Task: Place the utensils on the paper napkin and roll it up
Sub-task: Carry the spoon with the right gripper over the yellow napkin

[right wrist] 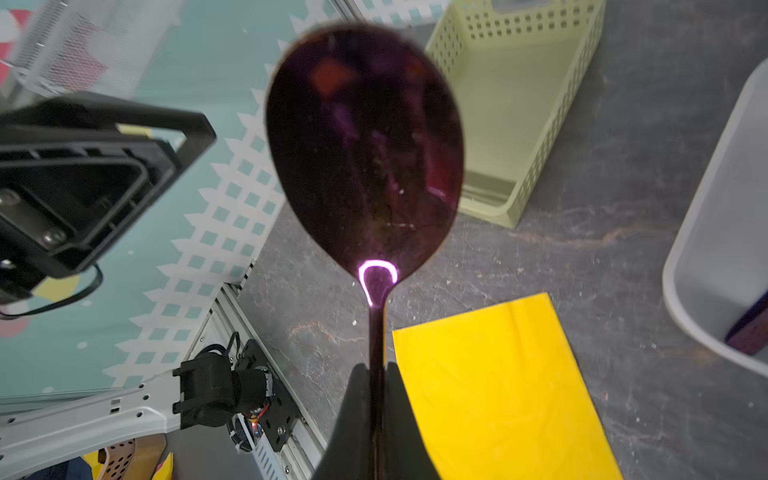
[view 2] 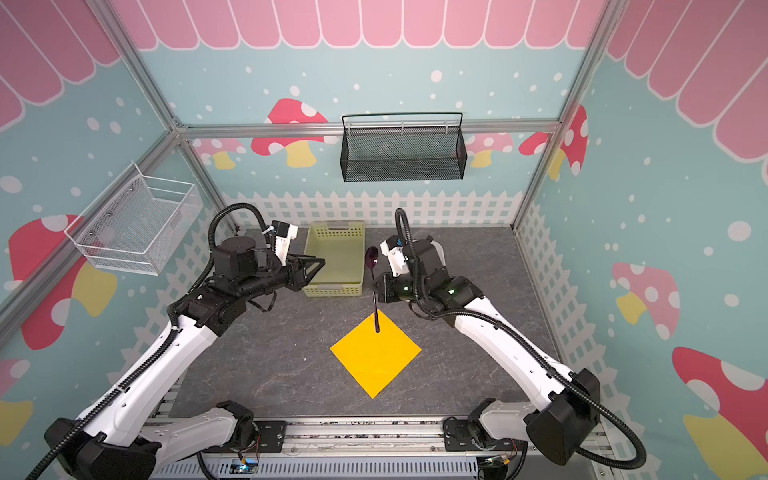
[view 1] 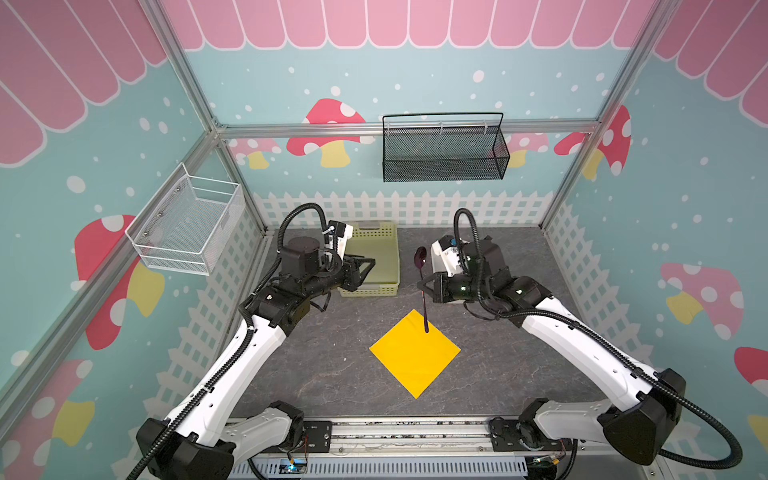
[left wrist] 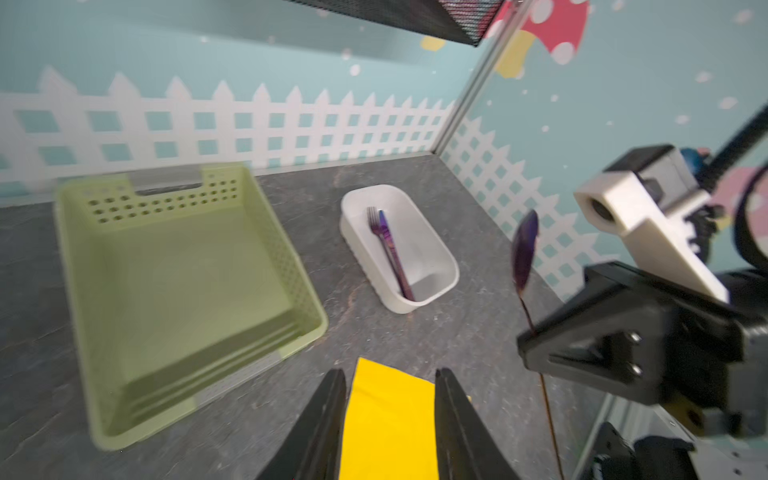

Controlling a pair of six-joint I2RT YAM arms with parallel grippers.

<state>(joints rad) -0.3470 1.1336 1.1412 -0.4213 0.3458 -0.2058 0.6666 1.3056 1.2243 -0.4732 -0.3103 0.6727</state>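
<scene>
**A:** Where's our spoon (right wrist: 365, 158) at?

**B:** We've got it pinched in the right jaws. They're clamped on the thin handle, bowl end up. In both top views the handle's tail hangs over the far corner of the napkin (view 1: 414, 353). We can't tell if it touches the paper.

**A:** And the napkin itself?

**B:** Flat on the bench (view 1: 324, 365), turned like a diamond, between our two arms.

**A:** Left jaws?

**B:** Parted a little, with a clear gap between them and no grip on anything. They're up at the near side of the basket (view 2: 336, 235).

**A:** The other utensils?

**B:** In the left wrist view, the fork (left wrist: 372, 220) and the purple-blue piece (left wrist: 384, 226) lie side by side in the tub (left wrist: 424, 245). The tub sits on the bench near the basket.
</scene>
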